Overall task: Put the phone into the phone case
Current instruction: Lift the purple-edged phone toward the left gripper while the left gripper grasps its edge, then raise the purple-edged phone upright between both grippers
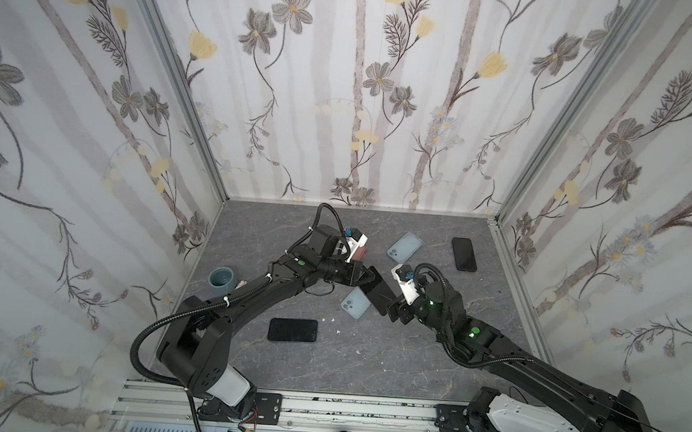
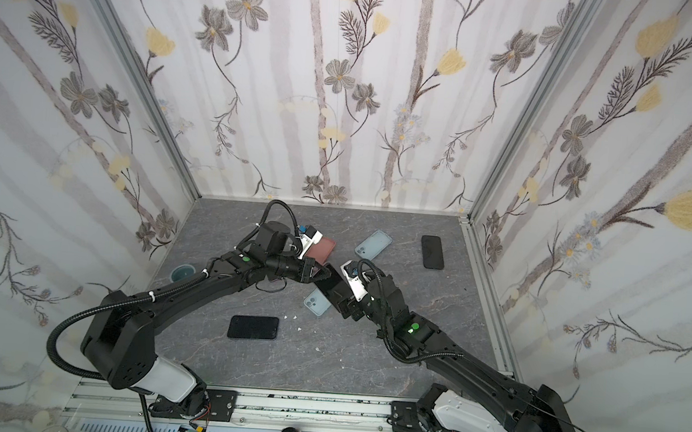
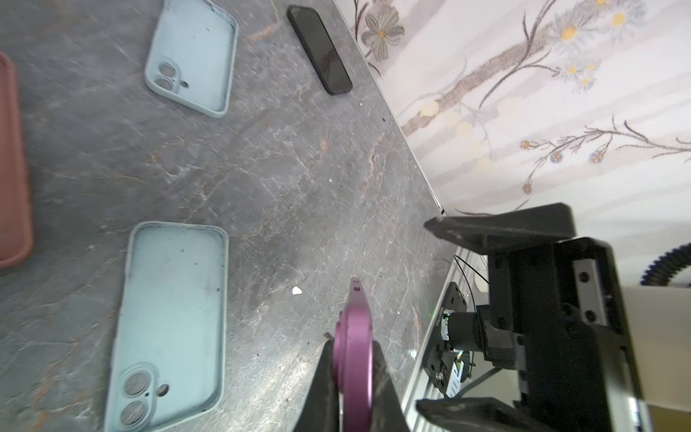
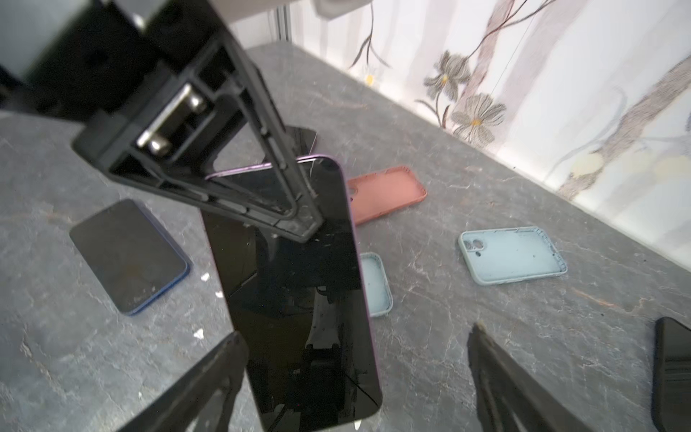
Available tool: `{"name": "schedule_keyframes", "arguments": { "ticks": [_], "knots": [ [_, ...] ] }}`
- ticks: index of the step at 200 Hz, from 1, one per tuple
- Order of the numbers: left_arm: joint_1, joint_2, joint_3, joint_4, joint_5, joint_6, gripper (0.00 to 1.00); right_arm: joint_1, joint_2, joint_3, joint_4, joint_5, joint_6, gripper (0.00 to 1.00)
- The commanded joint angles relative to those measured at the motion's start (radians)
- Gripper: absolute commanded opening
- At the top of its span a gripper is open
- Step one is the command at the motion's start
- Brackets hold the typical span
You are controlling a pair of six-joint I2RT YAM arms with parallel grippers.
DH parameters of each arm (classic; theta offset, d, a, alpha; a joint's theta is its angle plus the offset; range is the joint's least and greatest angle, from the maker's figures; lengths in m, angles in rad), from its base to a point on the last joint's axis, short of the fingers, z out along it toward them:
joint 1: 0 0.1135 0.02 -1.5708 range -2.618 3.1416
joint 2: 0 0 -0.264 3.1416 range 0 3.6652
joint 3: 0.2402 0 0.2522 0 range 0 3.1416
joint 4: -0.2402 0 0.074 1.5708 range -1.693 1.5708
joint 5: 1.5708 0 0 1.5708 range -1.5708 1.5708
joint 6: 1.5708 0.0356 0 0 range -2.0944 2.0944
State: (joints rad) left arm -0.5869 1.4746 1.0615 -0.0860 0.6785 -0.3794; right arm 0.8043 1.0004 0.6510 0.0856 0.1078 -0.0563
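Phone (image 4: 295, 299) purple-framed, dark glossy screen, in left claw (image 3: 353, 342)

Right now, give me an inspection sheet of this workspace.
Surface: grey marble tabletop, white crumbs scattered.
Job's things: purple phone held tilted; far blue case, near blue case and pink case lying open; front dark phone, back dark phone lying flat.
Clutter: blue-grey cup by the left wall.
Grippers: left gripper shut on the purple phone; right gripper open around its other end.
Cables: black conduit looped along both arms.
Surroundings: floral walls, aluminium rail in front.
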Motion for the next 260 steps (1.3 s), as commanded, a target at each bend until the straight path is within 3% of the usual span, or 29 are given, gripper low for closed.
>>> {"name": "schedule_keyframes", "arguments": {
  "ticks": [1,51,96,142,175,215,260],
  "knots": [
    [0.015,-0.079,-0.055,0.195,-0.046,-0.036,0.00,-0.001,-0.059,-0.003,0.112,0.016,0.063,1.00],
    [0.039,-0.283,-0.215,0.531,-0.010,-0.111,0.00,-0.030,-0.182,0.000,0.205,-0.075,0.190,0.98],
    [0.040,-0.432,-0.360,0.843,0.002,-0.169,0.00,-0.088,-0.255,-0.042,0.404,-0.257,0.347,0.77],
    [0.039,-0.511,-0.489,1.133,-0.016,-0.247,0.00,-0.103,-0.261,-0.050,0.460,-0.360,0.356,0.79],
    [0.039,-0.532,-0.535,1.248,-0.021,-0.276,0.00,-0.103,-0.215,-0.032,0.496,-0.521,0.384,0.80],
    [0.039,-0.536,-0.577,1.392,0.002,-0.322,0.00,-0.103,-0.184,-0.020,0.524,-0.572,0.407,0.78],
    [0.040,-0.523,-0.582,1.417,-0.003,-0.343,0.00,-0.102,-0.137,0.013,0.556,-0.661,0.453,0.76]
  ]
}}
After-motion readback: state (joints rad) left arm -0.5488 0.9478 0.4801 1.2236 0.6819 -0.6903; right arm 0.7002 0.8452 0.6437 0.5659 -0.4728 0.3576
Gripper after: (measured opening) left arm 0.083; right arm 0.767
